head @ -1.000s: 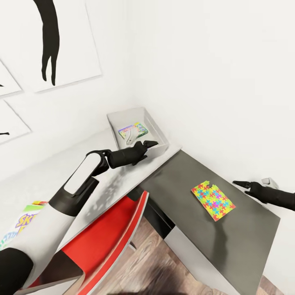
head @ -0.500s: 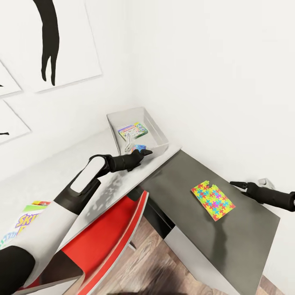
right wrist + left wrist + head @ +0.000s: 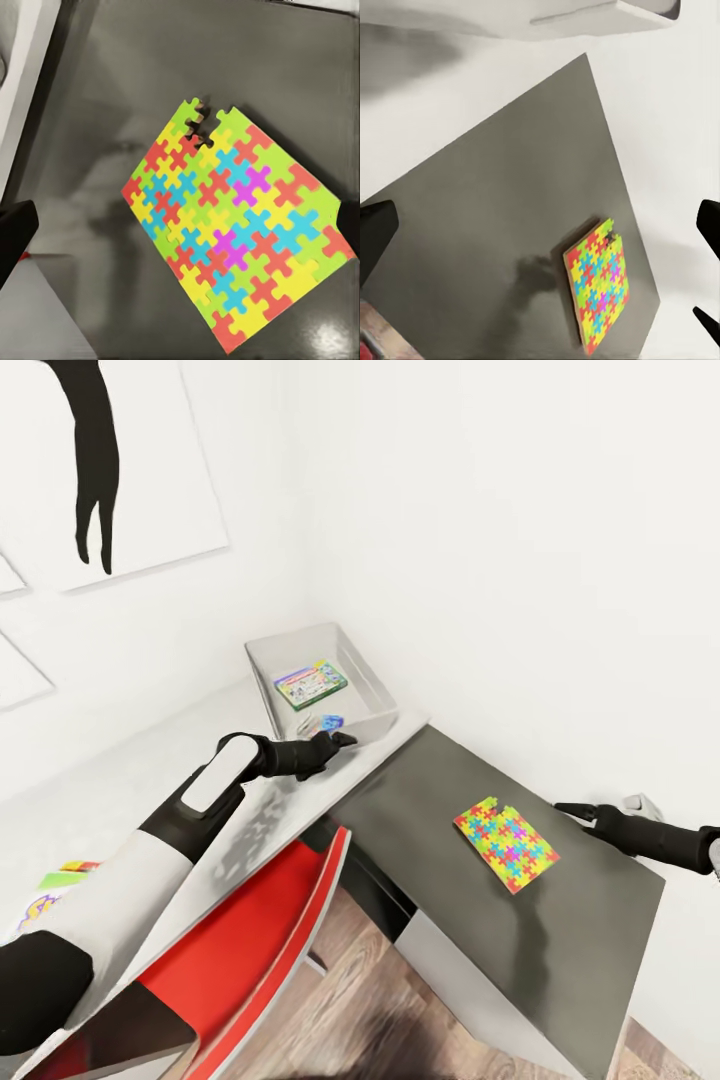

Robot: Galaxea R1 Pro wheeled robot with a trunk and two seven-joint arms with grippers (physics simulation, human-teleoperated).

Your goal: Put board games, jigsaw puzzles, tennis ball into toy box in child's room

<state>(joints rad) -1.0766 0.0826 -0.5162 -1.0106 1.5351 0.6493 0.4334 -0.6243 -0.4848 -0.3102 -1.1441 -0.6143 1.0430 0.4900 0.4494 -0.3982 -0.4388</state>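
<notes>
The left gripper hovers just outside the near wall of the toy box, its jaws spread with nothing between them. Inside the grey tray lie a green-edged board game and, nearer, a small blue patterned one. The right gripper hangs over the far right of the dark wing of the table, beside the jigsaw puzzle; its fingers look parted and hold nothing. At the near left edge a corner of the SKIP-BO box peeks out.

The puzzle seems the next pick. It is a thin, flat slab with jagged edges lying flush on a smooth, faintly glossy top, so I would work a finger under one edge, or slide it toward the table's rim, before pinching. The tray's sloping walls should forgive a loose drop.
</notes>
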